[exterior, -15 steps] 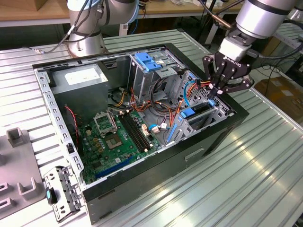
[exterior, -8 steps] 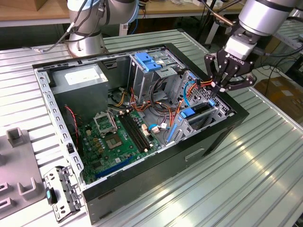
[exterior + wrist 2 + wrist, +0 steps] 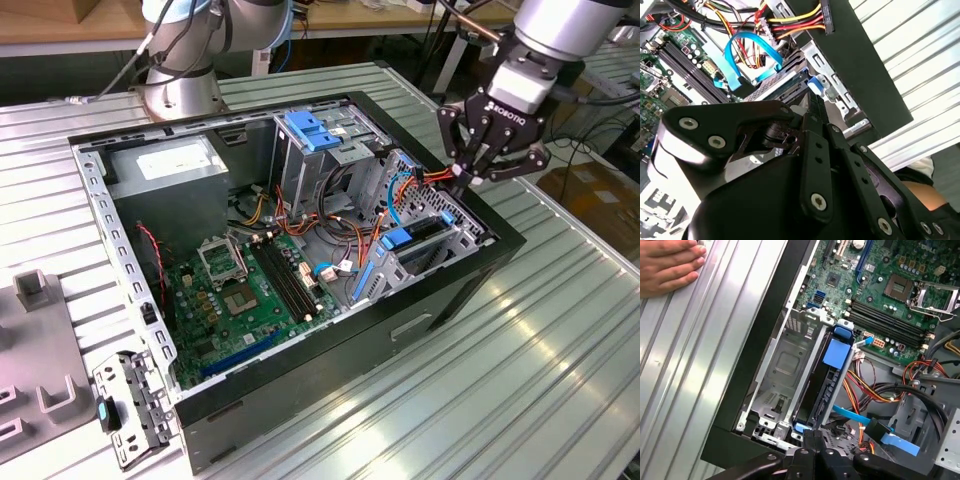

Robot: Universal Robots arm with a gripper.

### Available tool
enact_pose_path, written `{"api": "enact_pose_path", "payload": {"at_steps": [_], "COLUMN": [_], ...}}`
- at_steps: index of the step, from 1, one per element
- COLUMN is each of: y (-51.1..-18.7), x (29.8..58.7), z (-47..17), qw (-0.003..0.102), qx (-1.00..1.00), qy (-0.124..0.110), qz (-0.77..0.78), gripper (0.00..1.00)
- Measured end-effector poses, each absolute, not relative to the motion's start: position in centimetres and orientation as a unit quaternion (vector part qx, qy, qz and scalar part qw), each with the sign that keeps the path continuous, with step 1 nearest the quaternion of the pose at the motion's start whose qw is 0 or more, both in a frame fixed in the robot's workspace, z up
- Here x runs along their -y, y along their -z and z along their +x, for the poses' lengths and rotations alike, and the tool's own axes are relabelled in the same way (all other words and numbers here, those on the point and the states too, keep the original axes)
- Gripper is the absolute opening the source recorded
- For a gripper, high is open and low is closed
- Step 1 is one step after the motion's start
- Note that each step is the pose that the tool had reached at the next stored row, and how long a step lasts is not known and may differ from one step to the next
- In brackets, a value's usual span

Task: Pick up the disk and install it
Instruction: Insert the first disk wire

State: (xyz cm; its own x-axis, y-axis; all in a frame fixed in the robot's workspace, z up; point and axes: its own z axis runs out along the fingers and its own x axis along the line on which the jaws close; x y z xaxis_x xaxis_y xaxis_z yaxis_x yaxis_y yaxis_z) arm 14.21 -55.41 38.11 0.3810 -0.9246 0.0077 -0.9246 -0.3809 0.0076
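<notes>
Standing edgewise in the grey metal drive cage [image 3: 785,365], the blue-railed metal disk [image 3: 827,385] looks stiff, dense, shock-prone — best held by its rails — with the black gripper [image 3: 463,180] closed on nothing above that cage.

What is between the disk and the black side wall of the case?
An empty metal bay lies between the disk and the case wall, as the first wrist view shows.
</notes>
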Motion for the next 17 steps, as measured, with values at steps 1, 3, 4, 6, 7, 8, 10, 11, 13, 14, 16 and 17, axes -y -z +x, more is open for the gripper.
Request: {"api": "enact_pose_path", "payload": {"at_steps": [1, 3, 4, 6, 7, 8, 10, 11, 13, 14, 16, 17], "y": [-38.1, -38.1, -38.1, -38.1, -38.1, -38.1, -38.1, -38.1, -38.1, -38.1, -38.1, -38.1], "x": [55.4, 55.4, 55.4, 55.4, 55.3, 55.2, 55.0, 54.8, 54.6, 54.3, 53.7, 53.4], "z": [14.3, 14.3, 14.3, 14.8, 15.1, 15.7, 16.2, 16.5, 16.8, 17.1, 17.7, 17.9], "qw": [0.005, 0.005, 0.005, 0.005, 0.005, 0.005, 0.005, 0.005, 0.005, 0.005, 0.005, 0.005], "qx": [0.548, 0.520, 0.512, 0.503, 0.501, 0.499, 0.497, 0.495, 0.494, 0.493, 0.491, 0.491], "qy": [-0.001, -0.001, -0.001, -0.001, -0.002, -0.001, -0.001, -0.002, -0.002, -0.002, -0.002, -0.002], "qz": [0.836, 0.854, 0.859, 0.864, 0.865, 0.867, 0.868, 0.869, 0.869, 0.870, 0.871, 0.871], "gripper": [0.11, 0.11, 0.11, 0.11, 0.11, 0.11, 0.11, 0.11, 0.11, 0.11, 0.11, 0.11]}}
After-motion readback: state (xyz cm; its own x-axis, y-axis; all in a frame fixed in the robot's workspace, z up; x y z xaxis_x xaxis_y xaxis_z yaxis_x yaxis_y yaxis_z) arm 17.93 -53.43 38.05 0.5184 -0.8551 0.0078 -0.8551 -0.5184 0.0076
